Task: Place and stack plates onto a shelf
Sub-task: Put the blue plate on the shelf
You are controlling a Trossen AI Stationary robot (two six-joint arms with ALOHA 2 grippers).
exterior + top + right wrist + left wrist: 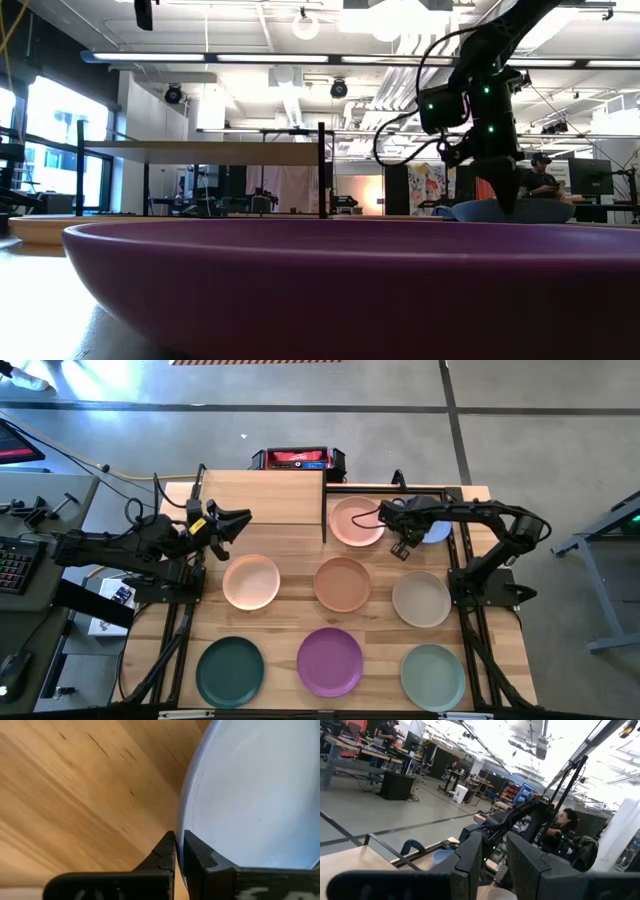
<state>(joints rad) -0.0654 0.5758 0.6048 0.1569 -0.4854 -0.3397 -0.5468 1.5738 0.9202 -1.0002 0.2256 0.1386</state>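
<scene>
Pinching the blue plate's rim near the tabletop's far right corner, the right gripper's fingers are clenched; lifting toward the shelf likely comes next.

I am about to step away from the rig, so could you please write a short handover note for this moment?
Right hand: shut on the rim of the blue plate, beside the pink plate.
Left hand: waiting by the shelf, holding nothing.
Done: no plate on the shelf yet.
Left: all eight plates, the other six lying in two rows on the table.
</scene>
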